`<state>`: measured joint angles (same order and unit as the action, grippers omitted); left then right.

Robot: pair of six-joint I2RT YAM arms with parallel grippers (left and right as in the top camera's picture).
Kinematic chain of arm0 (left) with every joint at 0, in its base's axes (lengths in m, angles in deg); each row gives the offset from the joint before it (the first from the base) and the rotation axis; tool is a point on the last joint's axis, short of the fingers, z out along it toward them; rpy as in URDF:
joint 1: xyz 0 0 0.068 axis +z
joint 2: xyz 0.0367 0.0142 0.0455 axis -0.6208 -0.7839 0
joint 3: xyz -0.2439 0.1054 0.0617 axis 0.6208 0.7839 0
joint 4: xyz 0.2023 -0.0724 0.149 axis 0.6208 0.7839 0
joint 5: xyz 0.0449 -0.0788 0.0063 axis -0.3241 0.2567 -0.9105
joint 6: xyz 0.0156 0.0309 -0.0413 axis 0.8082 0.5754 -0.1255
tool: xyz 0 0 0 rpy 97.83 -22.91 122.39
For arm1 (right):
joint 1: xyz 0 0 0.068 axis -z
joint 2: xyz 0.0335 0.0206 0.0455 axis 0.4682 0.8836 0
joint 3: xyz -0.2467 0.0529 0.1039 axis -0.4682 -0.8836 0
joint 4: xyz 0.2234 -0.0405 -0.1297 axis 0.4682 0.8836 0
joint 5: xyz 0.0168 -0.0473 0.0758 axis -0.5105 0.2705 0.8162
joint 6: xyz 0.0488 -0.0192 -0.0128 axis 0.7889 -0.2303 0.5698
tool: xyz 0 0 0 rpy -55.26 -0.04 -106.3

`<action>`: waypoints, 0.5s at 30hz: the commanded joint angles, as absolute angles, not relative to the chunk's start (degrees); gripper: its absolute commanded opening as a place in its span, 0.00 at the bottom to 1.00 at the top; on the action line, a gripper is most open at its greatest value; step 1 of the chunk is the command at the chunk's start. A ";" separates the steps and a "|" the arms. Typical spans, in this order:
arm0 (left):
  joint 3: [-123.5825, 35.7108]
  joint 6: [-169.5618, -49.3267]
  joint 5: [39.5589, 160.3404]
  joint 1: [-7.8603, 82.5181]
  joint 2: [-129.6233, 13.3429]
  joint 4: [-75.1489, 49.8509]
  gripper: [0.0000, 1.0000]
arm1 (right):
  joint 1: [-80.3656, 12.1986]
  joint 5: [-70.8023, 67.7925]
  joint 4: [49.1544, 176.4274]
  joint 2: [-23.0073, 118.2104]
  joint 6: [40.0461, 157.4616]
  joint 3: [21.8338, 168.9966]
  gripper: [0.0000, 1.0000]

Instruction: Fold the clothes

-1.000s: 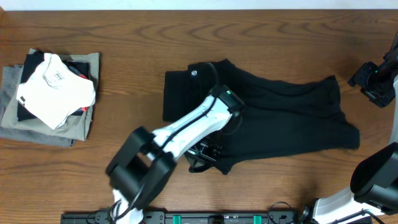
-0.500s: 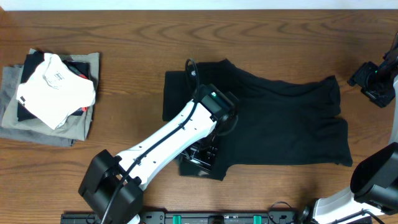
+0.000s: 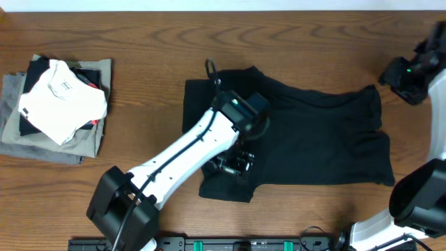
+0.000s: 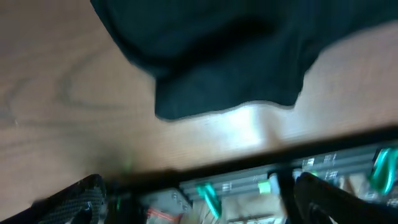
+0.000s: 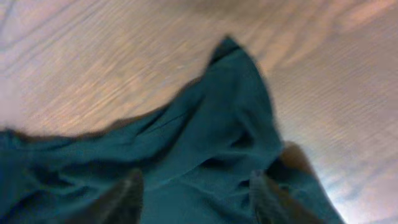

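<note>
The black T-shirt (image 3: 320, 139) lies spread across the middle and right of the table, its left part folded over. My left arm reaches across it, and my left gripper (image 3: 233, 165) hovers over the shirt's lower left fold. In the left wrist view that gripper (image 4: 208, 202) is open with nothing between its fingers, and the shirt's edge (image 4: 217, 68) lies beyond it. My right gripper (image 3: 398, 74) hangs by the shirt's upper right corner. In the blurred right wrist view its jaws (image 5: 194, 199) stand apart above the cloth corner (image 5: 230, 81), not holding it.
A stack of folded garments sits at the far left, a white one (image 3: 61, 97) on top of a grey-olive one (image 3: 52, 139). A black rail (image 3: 244, 244) runs along the table's front edge, close below the shirt's hem.
My left gripper has opened and let the shirt's lower left fold go, then lifted slightly. The shirt's right hem now lies flatter. My right gripper has moved up and left toward the shirt's corner.
</note>
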<state>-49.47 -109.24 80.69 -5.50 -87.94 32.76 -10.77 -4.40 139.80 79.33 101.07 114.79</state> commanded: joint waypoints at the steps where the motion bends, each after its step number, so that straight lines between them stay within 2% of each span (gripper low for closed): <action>1: -49.33 -109.67 79.19 -3.77 -87.44 30.00 0.98 | -12.30 -5.69 139.31 82.74 100.00 114.57 0.35; 3: -49.33 -109.41 79.16 -3.62 -87.59 27.38 0.98 | -12.37 -5.65 138.00 85.08 99.98 114.57 0.16; 6: -49.33 -108.65 79.21 -3.64 -88.40 24.04 0.98 | -12.35 -5.17 136.47 89.23 99.54 114.57 0.01; 15: -49.33 -108.62 79.21 -3.64 -93.21 21.28 0.99 | -12.35 -5.08 133.74 97.97 97.97 114.57 0.01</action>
